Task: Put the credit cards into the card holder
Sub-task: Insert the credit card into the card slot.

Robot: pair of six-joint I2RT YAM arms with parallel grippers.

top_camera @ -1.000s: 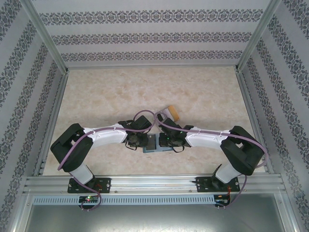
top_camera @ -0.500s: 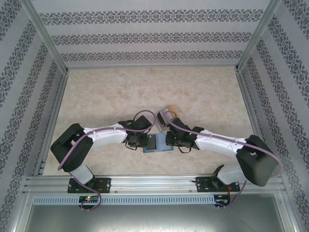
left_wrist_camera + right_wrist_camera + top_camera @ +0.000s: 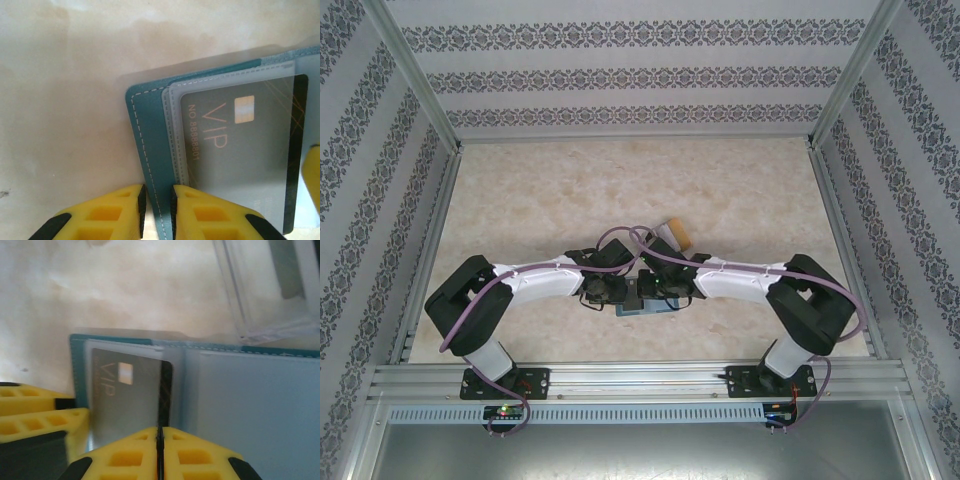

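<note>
marble tabletop (image 3: 570,190), left end effector (image 3: 157,205) pinches card holder (image 3: 147,145), right one (image 3: 160,450) closed against card (image 3: 125,400) near clear box (image 3: 265,300).

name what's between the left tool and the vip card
Left wrist view: the teal border of the card holder, pinched by the left tool, then the clear pocket edge.

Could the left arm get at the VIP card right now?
Probably not: the left tool is clamped on the teal edge of the card holder, and the right tool is closed against the VIP card.
</note>
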